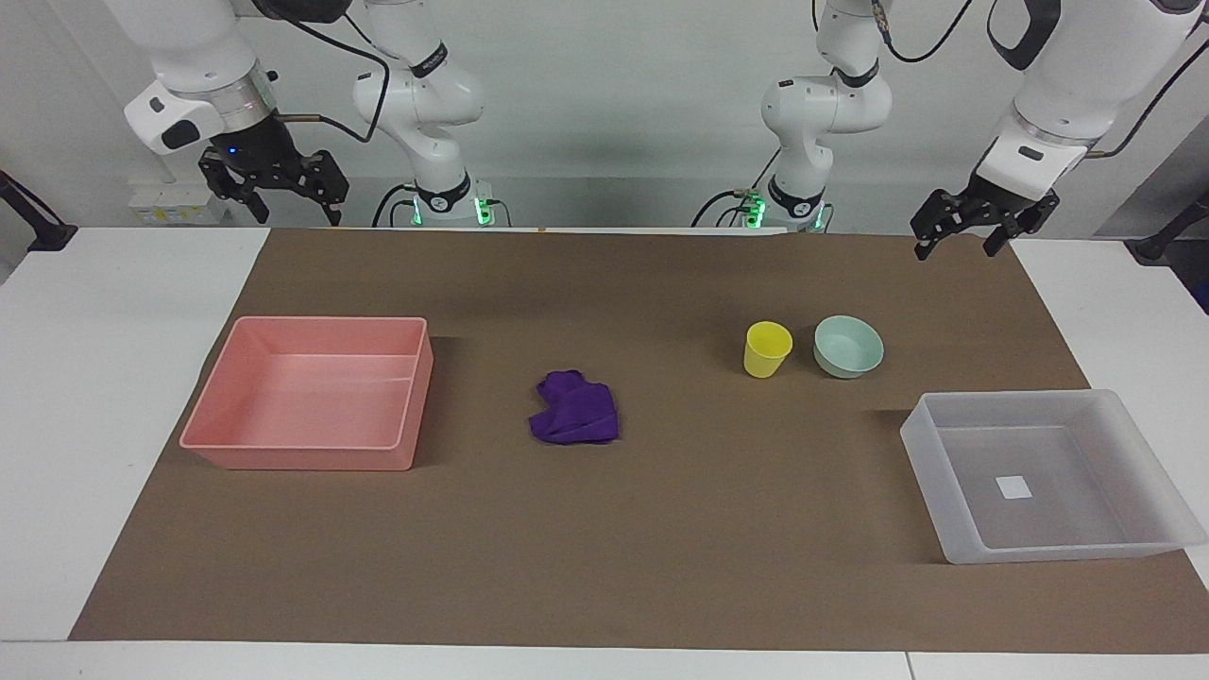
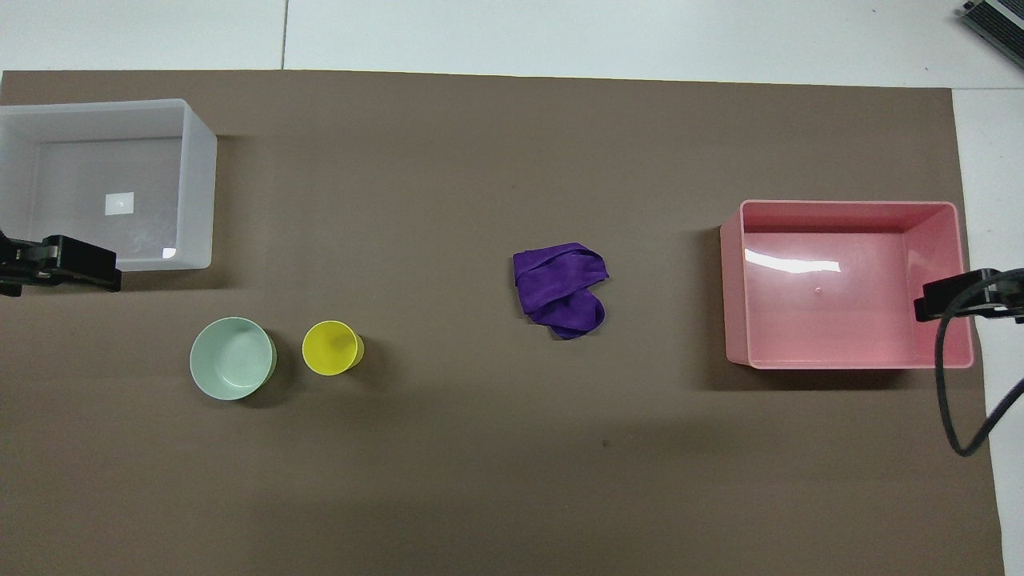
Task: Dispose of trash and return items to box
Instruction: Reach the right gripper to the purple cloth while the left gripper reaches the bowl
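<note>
I had both arms parked high at the robots' end of the desk (image 1: 123,378), waiting. The left pincer (image 1: 959,236) hung over the brown mat's (image 1: 604,567) edge toward the left arm's end, its fingers spread apart and holding nothing. The right pincer (image 1: 293,200) hung at the right arm's end, likewise spread and empty.

Nothing was sorted yet. The purple cloth wad (image 1: 574,408) lay crumpled mid-mat, well apart from either container. The pink tray (image 1: 302,458) sat toward the right arm's end, so I judged the right arm the natural one to bin the cloth there.

The yellow cup (image 1: 766,348) stood upright just beside the mint-green bowl (image 1: 848,346), both nearer the robots than the translucent box (image 1: 954,467) with the white label (image 1: 1015,486) on its floor. That box sat at the left arm's end, so the left arm suited those two items.
</note>
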Controlling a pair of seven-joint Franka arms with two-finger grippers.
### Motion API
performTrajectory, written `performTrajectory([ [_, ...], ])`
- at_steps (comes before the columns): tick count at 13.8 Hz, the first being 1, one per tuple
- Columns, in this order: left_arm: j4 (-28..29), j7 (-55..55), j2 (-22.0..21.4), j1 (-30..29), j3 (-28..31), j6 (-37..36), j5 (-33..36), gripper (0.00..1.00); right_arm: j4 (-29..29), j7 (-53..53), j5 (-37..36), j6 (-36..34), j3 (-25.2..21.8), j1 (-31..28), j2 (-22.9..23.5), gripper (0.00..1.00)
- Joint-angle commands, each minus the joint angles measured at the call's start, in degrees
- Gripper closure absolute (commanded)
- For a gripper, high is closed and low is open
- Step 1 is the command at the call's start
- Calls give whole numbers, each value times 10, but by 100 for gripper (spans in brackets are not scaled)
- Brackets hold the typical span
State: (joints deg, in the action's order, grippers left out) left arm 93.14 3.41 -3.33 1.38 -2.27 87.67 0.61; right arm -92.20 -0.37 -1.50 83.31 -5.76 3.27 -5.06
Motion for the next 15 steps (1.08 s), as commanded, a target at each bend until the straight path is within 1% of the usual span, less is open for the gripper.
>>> performTrajectory([
  [1, -6, -2, -4, 6, 5, -11, -1, 0, 8, -8, -1, -3, 2, -7, 3, 0],
  [6, -6, -1, -4, 6, 6, -17, -1, 0, -6, 19, 0, -3, 2, -6, -3, 0],
  [9, -3, -5, -11, 7, 4, -49, -1, 0, -37, 18, 2, 33, 5, 1, -16, 0],
  [10, 7, -4, -21, 7, 4, -45, -2, 0, -51, 18, 6, 54, 9, 2, -20, 0],
  [11, 26, -3, -26, 8, 2, -34, -3, 0, -76, 19, 7, 95, 14, 15, -30, 0],
  [13, 68, -3, -36, 20, 0, -17, -3, 0, -152, 21, 10, 196, 15, 40, -46, 0],
  [14, 92, -3, -39, 20, 0, 3, -3, 0, -174, 40, 10, 244, 15, 65, -36, 0],
  [15, 111, -4, -40, 20, 0, 20, -3, 0, -180, 59, 10, 279, 15, 85, -15, 0],
])
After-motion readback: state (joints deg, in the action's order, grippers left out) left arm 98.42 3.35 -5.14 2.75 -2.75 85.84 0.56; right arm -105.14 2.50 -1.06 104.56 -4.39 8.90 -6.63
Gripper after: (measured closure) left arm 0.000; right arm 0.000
